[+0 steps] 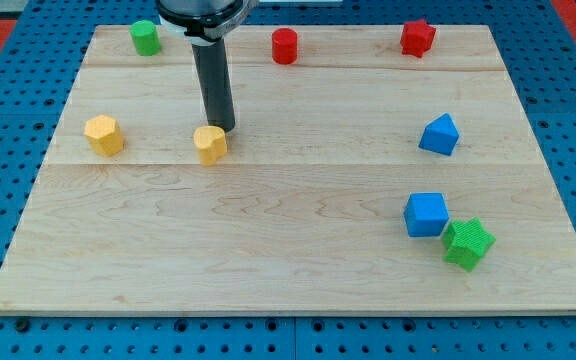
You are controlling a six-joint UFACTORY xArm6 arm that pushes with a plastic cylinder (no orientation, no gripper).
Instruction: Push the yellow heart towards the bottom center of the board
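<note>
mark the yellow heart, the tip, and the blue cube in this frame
yellow heart (210,145), camera view, centre of its top face
my tip (223,128), camera view, very end of the rod, just above the heart toward the view's top
blue cube (426,214), camera view, middle of its visible faces

The table (298,230) is pale wood with faint grain, set on a blue perforated surface (568,100). On it sit a yellow heart (209,144), a yellow hexagonal block (103,135), a green cylinder (146,38), a red cylinder (284,46), a red star (417,38), a blue block (439,135), perhaps a triangle, a blue cube (426,214) and a green star (467,243). The rod ending in my tip (222,128) is dark grey.
</note>
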